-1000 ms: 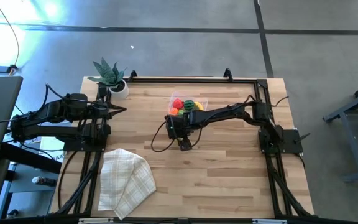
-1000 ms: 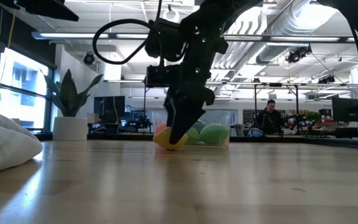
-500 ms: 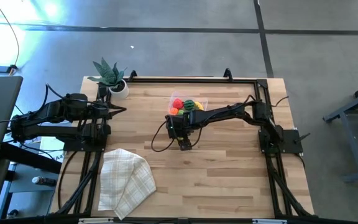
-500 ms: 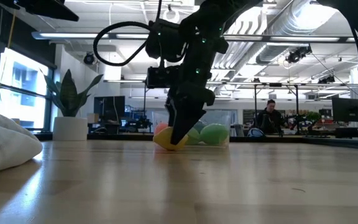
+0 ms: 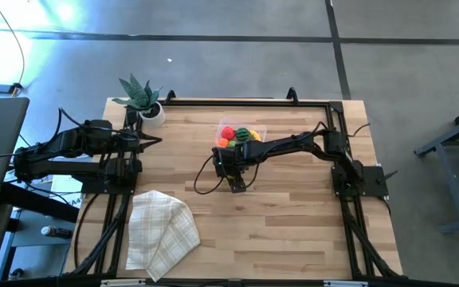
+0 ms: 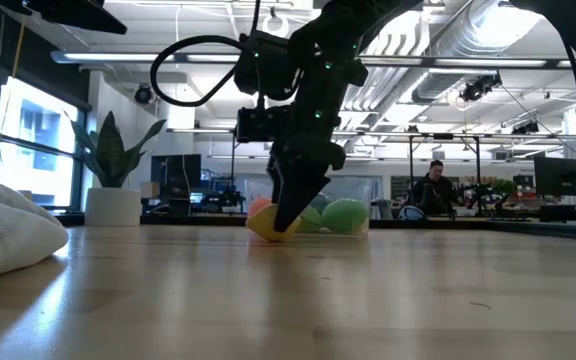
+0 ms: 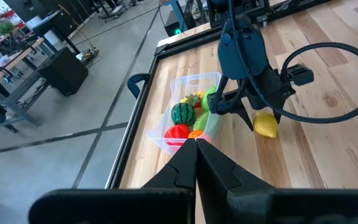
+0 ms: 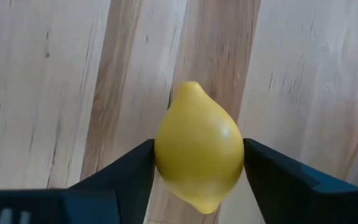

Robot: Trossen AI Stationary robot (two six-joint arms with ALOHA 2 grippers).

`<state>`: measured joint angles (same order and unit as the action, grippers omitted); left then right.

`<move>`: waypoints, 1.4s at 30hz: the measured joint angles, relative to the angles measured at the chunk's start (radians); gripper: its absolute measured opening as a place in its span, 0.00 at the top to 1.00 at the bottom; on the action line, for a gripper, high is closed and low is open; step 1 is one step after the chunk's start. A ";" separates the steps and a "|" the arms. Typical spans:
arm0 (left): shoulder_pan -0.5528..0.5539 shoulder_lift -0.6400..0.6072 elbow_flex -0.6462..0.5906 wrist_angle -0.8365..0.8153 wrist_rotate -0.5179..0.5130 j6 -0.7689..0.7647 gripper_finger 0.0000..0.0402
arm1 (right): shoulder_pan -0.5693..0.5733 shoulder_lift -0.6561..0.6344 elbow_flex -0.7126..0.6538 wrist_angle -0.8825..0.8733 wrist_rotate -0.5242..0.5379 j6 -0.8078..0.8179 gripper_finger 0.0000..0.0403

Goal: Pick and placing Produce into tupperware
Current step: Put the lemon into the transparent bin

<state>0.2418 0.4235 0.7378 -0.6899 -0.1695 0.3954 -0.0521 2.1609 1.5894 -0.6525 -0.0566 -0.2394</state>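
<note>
My right jaws [image 8: 197, 165] are down at the wooden worktop [image 5: 293, 207], one dark finger [image 8: 126, 168] pressed against each side of a yellow lemon [image 8: 199, 151], so I am gripping it. From the low camera the lemon [image 6: 273, 226] sits at worktop level, and whether it is touching the wood or just off it I cannot tell. The lemon lies just beside the clear tupperware [image 7: 185, 87], on the side away from the worktop's back rail. Inside the tupperware [image 5: 255, 127] are several pieces of produce [image 5: 237, 135]: a red piece, an orange one, a striped green one and some yellow. My left jaws [image 7: 196, 144] are closed with the tips together, holding nothing, well away from the tupperware near the potted plant [image 5: 142, 97]. A folded checked cloth [image 5: 162, 231] lies well apart from the tupperware, toward the worktop's front edge.
</note>
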 joint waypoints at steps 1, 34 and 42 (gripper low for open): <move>0.000 0.000 0.000 0.000 0.000 0.000 1.00 | 0.000 0.000 0.000 0.000 0.000 0.004 0.44; 0.000 0.000 0.000 0.000 0.000 0.000 1.00 | 0.000 -0.051 -0.003 -0.001 -0.023 0.048 0.50; 0.000 0.000 0.000 0.000 0.000 0.000 1.00 | 0.006 -0.060 0.082 -0.080 -0.026 0.052 0.50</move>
<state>0.2420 0.4233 0.7376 -0.6899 -0.1693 0.3953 -0.0456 2.1014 1.6711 -0.7326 -0.0826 -0.1877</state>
